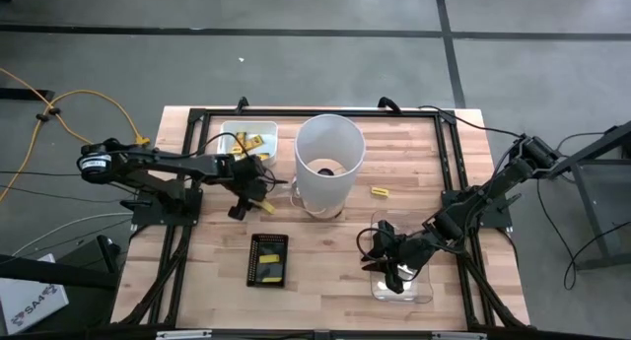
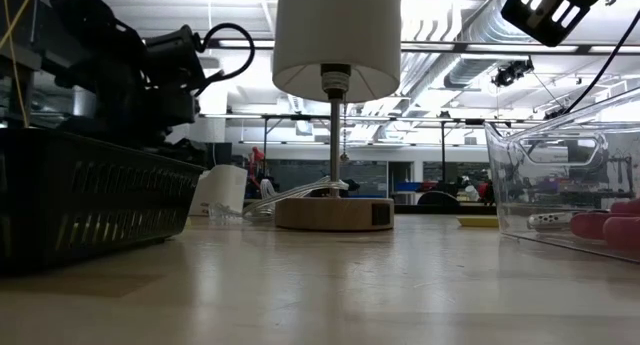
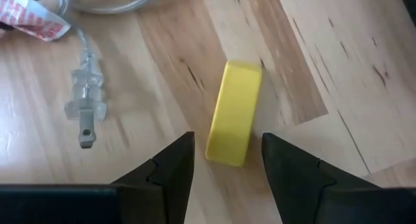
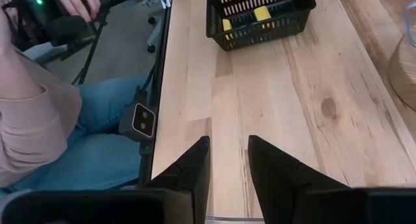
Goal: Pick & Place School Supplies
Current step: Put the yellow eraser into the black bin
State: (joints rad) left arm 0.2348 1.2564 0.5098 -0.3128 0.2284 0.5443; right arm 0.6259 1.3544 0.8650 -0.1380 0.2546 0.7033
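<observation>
One yellow oblong piece lies flat on the table, left of the lamp and just off the near right corner of the white tray. My left gripper is open and low over it, with a finger on either side of its near end and a gap showing on both sides; in the high view this gripper is beside the piece. More yellow pieces lie in the white tray, in the black basket, and one alone right of the lamp. My right gripper hangs over the clear bin, fingers slightly apart and empty. Pink handles show inside the bin.
The tall white lamp shade stands mid-table on a wooden base. Its clear cord and plug lie beside the yellow piece. A person sits at the table's near left edge.
</observation>
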